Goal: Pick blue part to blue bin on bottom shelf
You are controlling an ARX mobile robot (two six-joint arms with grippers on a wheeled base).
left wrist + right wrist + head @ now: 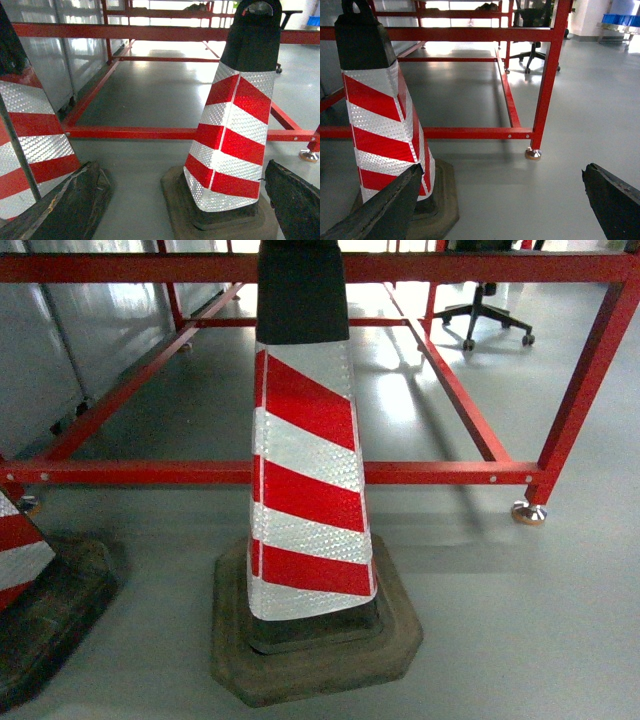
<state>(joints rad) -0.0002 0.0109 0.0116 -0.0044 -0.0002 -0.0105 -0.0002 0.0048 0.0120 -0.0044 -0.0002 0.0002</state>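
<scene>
But for something blue far off in both wrist views, the blue part, the blue bin and the bottom shelf are out of view in all three views. My left gripper [180, 167] is open, its two dark fingers [75, 200] spread wide low over the grey floor with nothing between them. My right gripper [502, 169] is also open and empty, its fingers [610, 200] far apart above bare floor. Neither gripper shows in the head view.
A red-and-white traffic cone [300, 490] on a rubber base stands right in front; a second cone [20, 550] is at the left. Behind them runs a low red steel frame [150, 472] with levelling feet [533, 153]. An office chair [485, 310] and something blue [620, 20] lie far off.
</scene>
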